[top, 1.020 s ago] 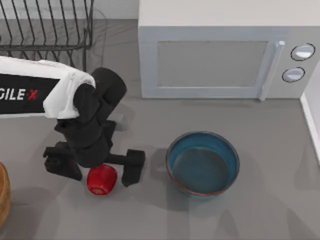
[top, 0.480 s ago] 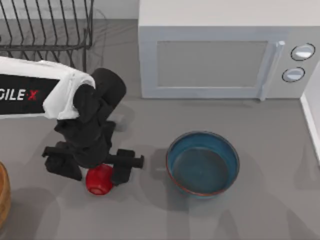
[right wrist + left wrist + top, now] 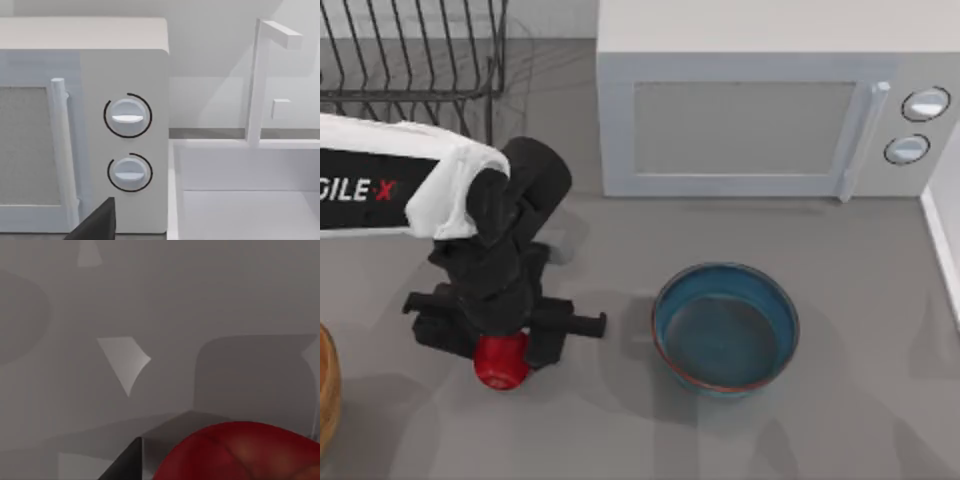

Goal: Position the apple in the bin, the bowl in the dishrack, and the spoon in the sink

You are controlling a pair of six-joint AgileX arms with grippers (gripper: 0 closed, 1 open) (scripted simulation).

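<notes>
The left claw grips the apple at the surface's near left, so the apple step is underway, and next it should carry leftward over the bin.

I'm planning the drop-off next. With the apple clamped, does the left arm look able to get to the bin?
Probably yes. The left gripper is shut on the apple, and the bin sits at the table's left edge with bare grey tabletop between them, nothing standing in the way.
</notes>
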